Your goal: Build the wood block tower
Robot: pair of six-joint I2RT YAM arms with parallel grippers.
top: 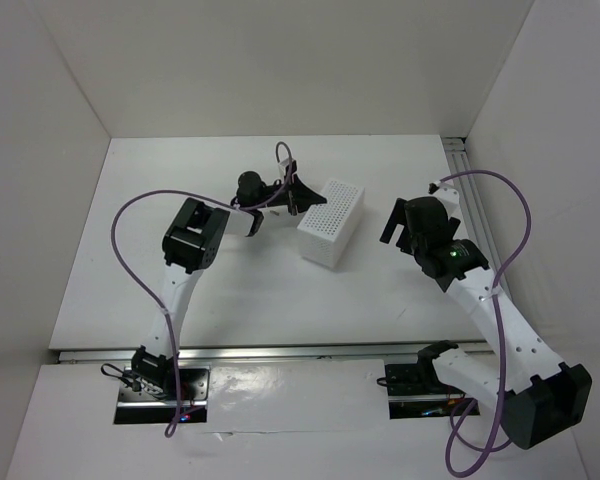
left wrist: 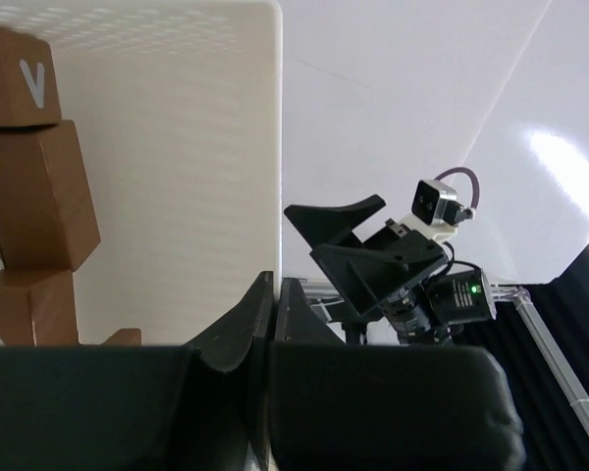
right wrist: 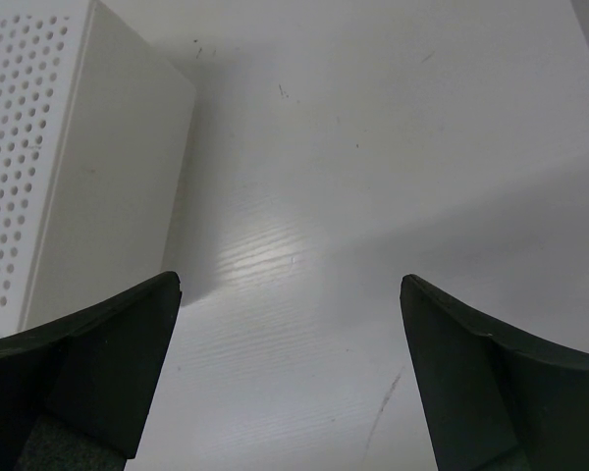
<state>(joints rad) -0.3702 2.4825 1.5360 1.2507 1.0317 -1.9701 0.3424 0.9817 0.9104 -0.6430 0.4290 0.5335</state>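
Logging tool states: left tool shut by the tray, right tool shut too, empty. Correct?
Not quite. The right tool is open, not shut: the right wrist view shows its jaws wide apart with only bare table between them. The rest stands: left tool shut by the tray, right tool empty.

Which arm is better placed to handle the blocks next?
Probably the left. Its wrist view shows the loose blocks in the tray, right beside the shut left gripper. The right gripper stands open, but on the tray's other side, with the blocks out of its view.
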